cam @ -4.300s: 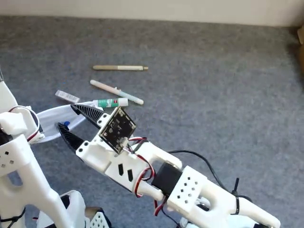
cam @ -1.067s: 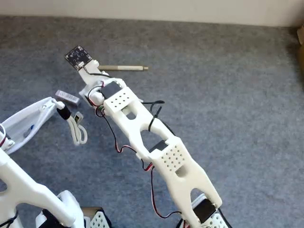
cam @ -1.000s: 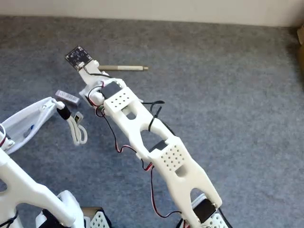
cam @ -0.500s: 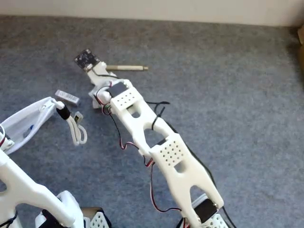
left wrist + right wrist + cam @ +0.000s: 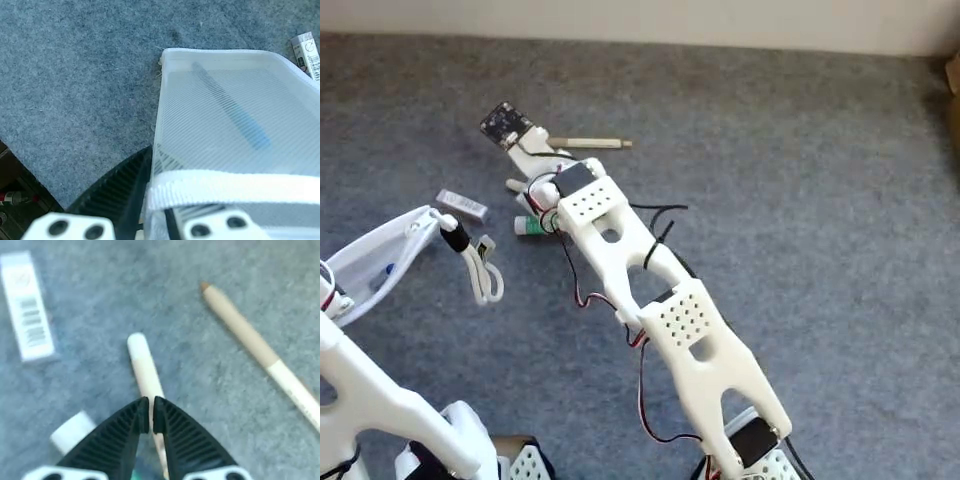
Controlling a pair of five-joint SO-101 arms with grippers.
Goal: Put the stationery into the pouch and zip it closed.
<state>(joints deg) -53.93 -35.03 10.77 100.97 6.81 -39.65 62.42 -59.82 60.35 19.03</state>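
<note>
Right jaws pressed together, empty, directly above pale slim pen [image 5: 143, 360]; its long axis runs straight ahead past jaw tips. Left jaws pinch white mesh pouch [image 5: 225, 125] rim, shut.

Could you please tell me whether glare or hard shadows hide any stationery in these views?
High view: even light on the grey table, no hard shadows. Left wrist view: the pouch mesh veils the blue pen inside, without glare. Right wrist view: no glare on the white pen or beige pen.
</note>
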